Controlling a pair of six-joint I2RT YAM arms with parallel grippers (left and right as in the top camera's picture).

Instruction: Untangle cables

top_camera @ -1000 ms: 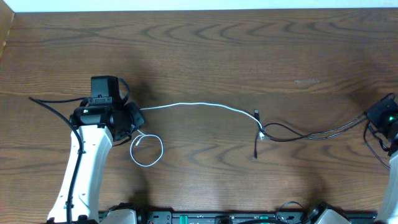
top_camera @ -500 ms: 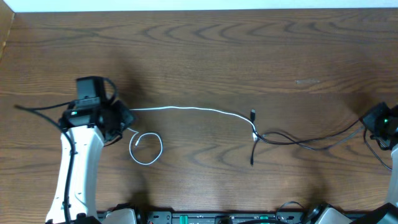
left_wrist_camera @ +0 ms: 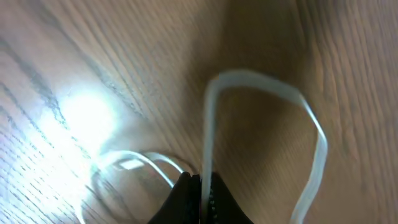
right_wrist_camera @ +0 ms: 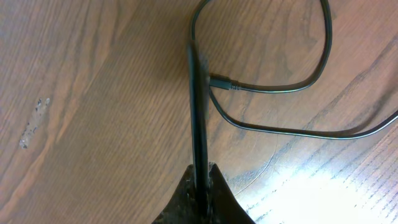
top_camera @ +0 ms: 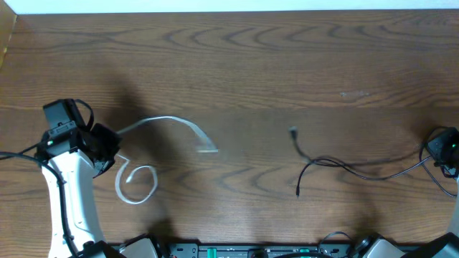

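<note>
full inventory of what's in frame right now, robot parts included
table: one, brown wood, fills the overhead view
white cable: one, white, left part of the table, arched with a loop beside the left arm, apart from the black ones
black cables: two strands visible, black, right half of the table, from centre to right edge
left arm: one, white with black wrist, left edge
left pincer: one, black, shut on the white cable
right pincer: one, black, right edge, shut on a black cable

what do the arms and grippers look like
Left arm: white shell, black wire along it, black boxy wrist. Right arm: black wrist, small green light. Left gripper and right gripper: narrow black fingers.
</note>
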